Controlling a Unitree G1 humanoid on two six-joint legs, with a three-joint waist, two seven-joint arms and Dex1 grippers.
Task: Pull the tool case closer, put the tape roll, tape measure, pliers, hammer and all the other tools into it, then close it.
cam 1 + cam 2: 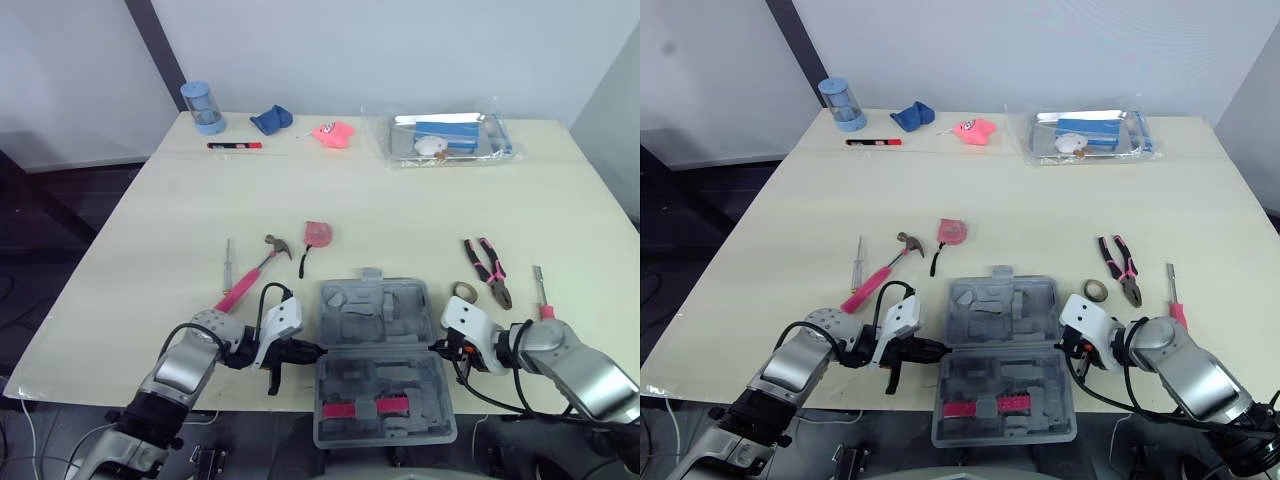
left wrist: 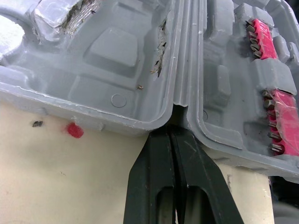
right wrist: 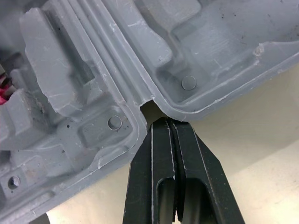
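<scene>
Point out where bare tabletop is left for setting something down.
Widest free patch: the mid-table band between the pen and clear tray behind and the hammer, tape measure and pliers in front. Crowded: the front edge, where left gripper and right gripper flank the tool case, tape roll beside it.

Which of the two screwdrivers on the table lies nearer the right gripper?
The pink-handled metal screwdriver right of the pink-and-black pliers, close to the right gripper; the pale-handled screwdriver lies far across, left of the pink hammer.
</scene>
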